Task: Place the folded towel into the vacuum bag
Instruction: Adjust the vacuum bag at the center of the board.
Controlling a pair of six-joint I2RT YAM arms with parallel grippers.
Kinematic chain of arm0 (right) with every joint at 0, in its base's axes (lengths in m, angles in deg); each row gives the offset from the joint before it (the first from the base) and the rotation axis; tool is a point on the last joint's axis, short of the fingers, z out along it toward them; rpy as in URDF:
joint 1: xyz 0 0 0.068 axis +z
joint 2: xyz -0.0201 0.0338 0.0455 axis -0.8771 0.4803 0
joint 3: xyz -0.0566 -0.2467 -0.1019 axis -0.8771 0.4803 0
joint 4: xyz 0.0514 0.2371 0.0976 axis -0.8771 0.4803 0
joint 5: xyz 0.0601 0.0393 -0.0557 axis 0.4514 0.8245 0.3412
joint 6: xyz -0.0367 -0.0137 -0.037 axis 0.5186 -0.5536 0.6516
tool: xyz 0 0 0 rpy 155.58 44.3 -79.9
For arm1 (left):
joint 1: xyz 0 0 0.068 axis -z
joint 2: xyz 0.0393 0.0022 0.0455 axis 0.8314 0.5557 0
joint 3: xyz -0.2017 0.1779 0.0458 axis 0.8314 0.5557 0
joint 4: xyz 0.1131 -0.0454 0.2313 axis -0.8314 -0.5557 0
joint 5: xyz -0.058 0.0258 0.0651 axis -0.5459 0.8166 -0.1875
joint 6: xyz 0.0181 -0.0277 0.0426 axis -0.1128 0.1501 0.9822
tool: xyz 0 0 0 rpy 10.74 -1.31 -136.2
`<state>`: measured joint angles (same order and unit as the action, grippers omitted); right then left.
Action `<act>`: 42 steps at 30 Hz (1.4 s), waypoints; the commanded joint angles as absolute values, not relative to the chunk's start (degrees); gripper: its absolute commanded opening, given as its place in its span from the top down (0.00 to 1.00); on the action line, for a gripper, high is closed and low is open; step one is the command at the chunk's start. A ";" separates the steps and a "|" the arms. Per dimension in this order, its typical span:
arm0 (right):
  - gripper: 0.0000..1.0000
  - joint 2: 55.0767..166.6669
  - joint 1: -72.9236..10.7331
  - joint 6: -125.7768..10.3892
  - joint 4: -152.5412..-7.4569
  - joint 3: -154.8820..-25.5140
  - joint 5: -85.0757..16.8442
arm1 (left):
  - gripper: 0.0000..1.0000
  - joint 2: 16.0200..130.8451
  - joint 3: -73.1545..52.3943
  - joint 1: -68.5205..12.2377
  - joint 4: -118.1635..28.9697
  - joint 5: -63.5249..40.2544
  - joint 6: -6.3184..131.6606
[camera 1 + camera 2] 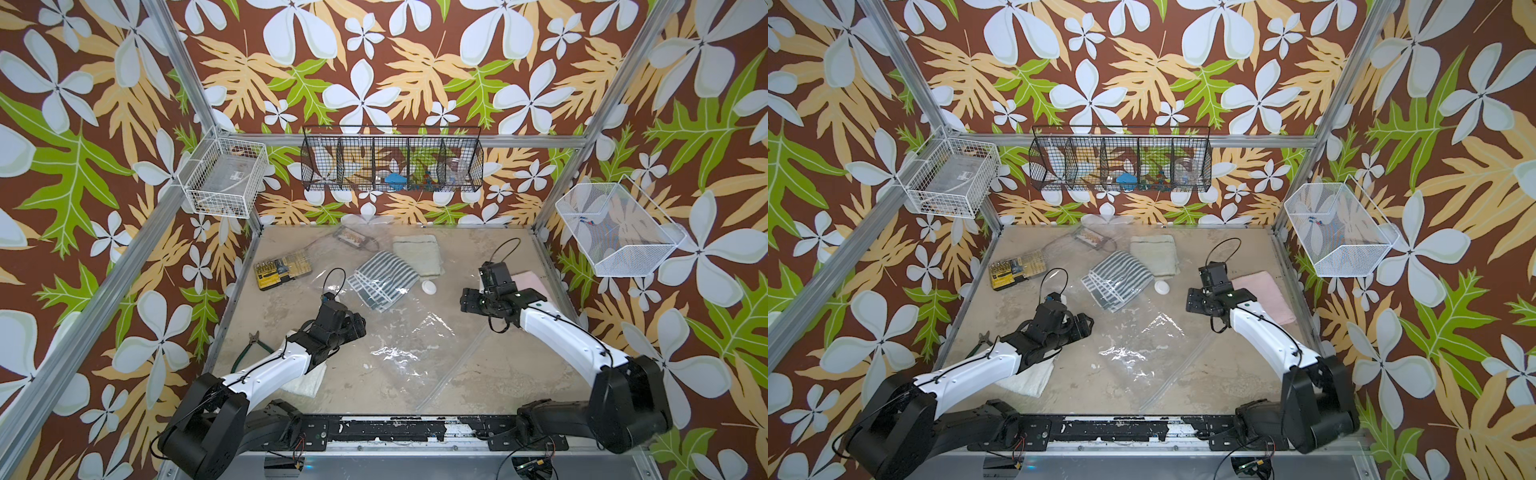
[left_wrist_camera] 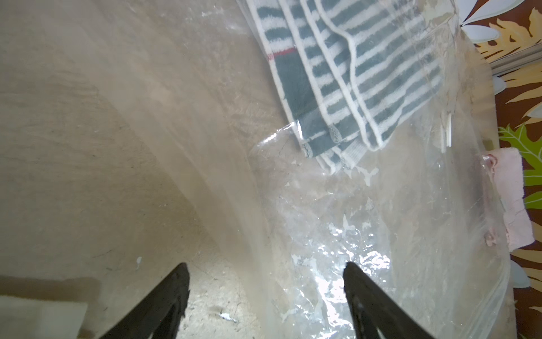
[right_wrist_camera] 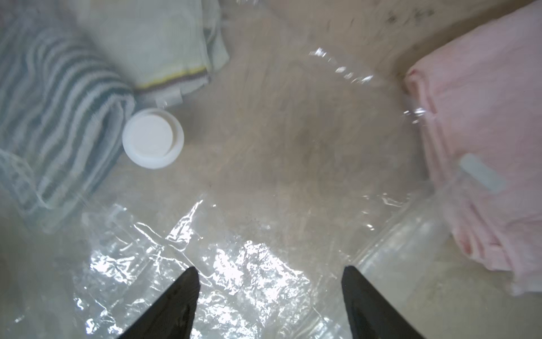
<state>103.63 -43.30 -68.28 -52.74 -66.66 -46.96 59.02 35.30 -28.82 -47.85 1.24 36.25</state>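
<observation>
1. In both top views the vacuum bag lies flat between the 2 arms. The striped towel is at the bag's far end, ahead of the left gripper and further from the right gripper, so the left arm is nearer. The valve disc sits just beside the towel, on the right gripper's side. The zip strip runs slantwise, nearer the robot's base than either gripper.
2. In the left wrist view, the left gripper has its jaws spread wide with nothing between them, over the bag's edge. The towel lies ahead, and its folded edges slant away from the gripper. Clear film covers it, so I judge it to be inside the bag.
3. In the right wrist view, the right gripper is also spread and empty, above crinkled plastic. The valve disc and the hazy striped towel lie ahead, towards the left arm. A pink towel lies on the outer side. Whether it is touching the bag, I cannot tell.
</observation>
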 commanded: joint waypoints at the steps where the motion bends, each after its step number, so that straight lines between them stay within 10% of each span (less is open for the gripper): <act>1: 0.25 108.35 -41.36 -65.86 -53.84 -66.87 -43.88 | 0.17 60.36 35.87 -30.24 -45.64 -2.22 35.46; 12: 0.30 109.39 -37.88 -69.44 -59.42 -55.63 -39.73 | 0.38 69.30 31.86 -31.19 -37.37 -2.99 37.52; 23: 0.33 106.34 -20.50 -81.53 -62.63 -51.16 -35.04 | 0.88 76.07 17.78 -31.02 -40.93 -10.16 47.11; 37: 0.15 104.57 -47.51 -69.81 -59.33 -66.92 -46.25 | 0.88 79.49 7.87 -32.04 -63.89 -3.02 59.14; 42: 0.02 119.47 -50.03 -65.44 -57.89 -80.01 -41.47 | 0.68 72.71 13.89 -32.42 -61.93 -5.82 53.82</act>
